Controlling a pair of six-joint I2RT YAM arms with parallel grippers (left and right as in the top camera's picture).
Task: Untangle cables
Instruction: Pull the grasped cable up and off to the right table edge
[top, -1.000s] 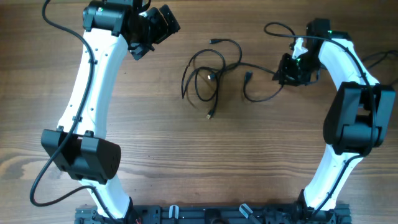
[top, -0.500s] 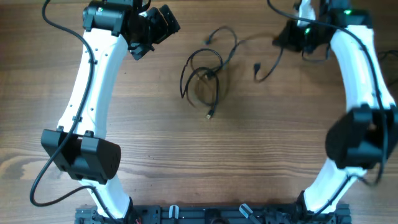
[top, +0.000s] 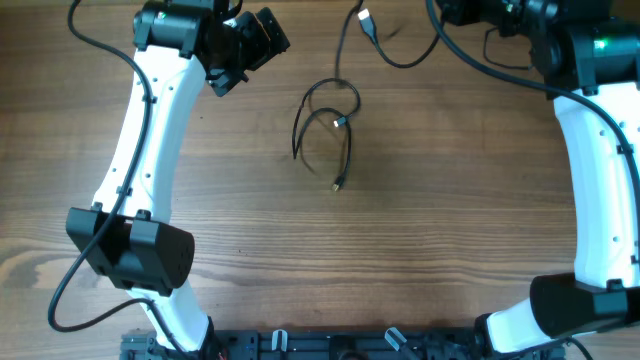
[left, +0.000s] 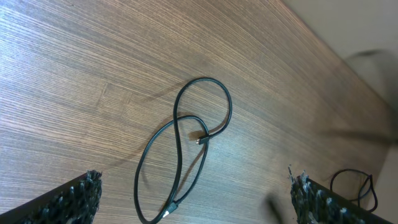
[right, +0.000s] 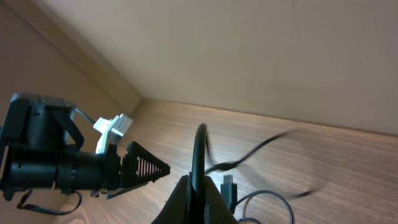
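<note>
From above, a looped cable (top: 348, 155) is seen lying on the table (top: 400, 230) in the upper middle of the frame, with one plug end pointed toward the bottom edge. A second one, the held cable (top: 398, 64), is seen curving along the top edge, with one strand hanging down to the first. It runs toward the right fingers (top: 462, 12) in the upper right corner. The left fingers (top: 258, 40) are held above the table at the upper left, away from both cables.

In the left wrist view, the looped cable (left: 176, 124) is shown in the middle of the frame, crossed over itself on the wood. The left fingers (left: 74, 199) are spread wide at the two lower corners, with nothing between them.

In the right wrist view, the right fingers (right: 193, 202) are pressed together at the bottom centre, and the held cable (right: 199, 149) is gripped between them and rises upright. The left arm (right: 50, 165) is seen at the left edge.
</note>
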